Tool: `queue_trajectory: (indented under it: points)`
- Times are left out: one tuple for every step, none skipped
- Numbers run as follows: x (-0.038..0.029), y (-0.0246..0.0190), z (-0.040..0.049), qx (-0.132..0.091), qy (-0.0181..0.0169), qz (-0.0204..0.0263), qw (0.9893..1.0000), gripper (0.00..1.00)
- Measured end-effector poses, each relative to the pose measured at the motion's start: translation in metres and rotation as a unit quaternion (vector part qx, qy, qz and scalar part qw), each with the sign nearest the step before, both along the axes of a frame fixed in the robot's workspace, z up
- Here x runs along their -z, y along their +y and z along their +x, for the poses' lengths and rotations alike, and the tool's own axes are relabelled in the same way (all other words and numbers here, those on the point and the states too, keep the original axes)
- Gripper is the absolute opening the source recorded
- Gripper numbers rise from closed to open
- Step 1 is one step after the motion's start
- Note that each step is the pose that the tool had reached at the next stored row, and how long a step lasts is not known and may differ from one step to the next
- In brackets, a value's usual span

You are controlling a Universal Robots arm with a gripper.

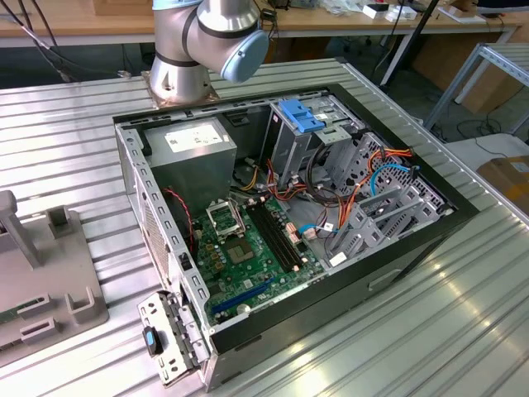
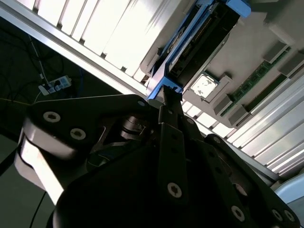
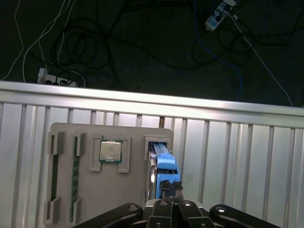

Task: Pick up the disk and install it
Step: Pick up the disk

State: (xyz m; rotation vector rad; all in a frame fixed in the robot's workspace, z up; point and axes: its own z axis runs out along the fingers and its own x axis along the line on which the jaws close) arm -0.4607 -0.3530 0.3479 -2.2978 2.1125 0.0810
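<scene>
The disk (image 3: 166, 164) stands on edge in a slot of the grey holder tray (image 3: 128, 199), blue rails along its upper side. In the second wrist view the disk (image 2: 199, 38) shows its dark body framed by blue plastic. My gripper (image 3: 171, 186) is above the near end of the blue rail, its two fingers pressed close together above that rail. From the other wrist camera, the gripper (image 2: 170, 97) is above the rail's end, not touching it. The disk still sits in the slot.
The tray also holds a processor chip (image 3: 110, 152) and memory sticks (image 3: 74, 180). The open computer case (image 1: 331, 215) lies on the ribbed metal table, with a blue latch (image 1: 299, 116) at its drive bay. The arm's base (image 1: 198, 41) stands behind it. Cables lie on the floor past the table edge.
</scene>
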Motion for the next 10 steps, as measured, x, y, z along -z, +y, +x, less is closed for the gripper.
queue_trajectory:
  points:
    - [0.0001,0.0,0.0,0.0,0.0,0.0,1.0,0.11]
    - [0.0001,0.0,0.0,0.0,0.0,0.0,1.0,0.11]
    - [0.0001,0.0,0.0,0.0,0.0,0.0,1.0,0.11]
    - [0.0002,0.0,0.0,0.0,0.0,0.0,1.0,0.11]
    - [0.0002,0.0,0.0,0.0,0.0,0.0,1.0,0.11]
    - [0.0002,0.0,0.0,0.0,0.0,0.0,1.0,0.11]
    - [0.0002,0.0,0.0,0.0,0.0,0.0,1.0,0.11]
    - [0.0002,0.0,0.0,0.0,0.0,0.0,1.0,0.11]
    - [0.0002,0.0,0.0,0.0,0.0,0.0,1.0,0.11]
    - [0.0003,0.0,0.0,0.0,0.0,0.0,1.0,0.11]
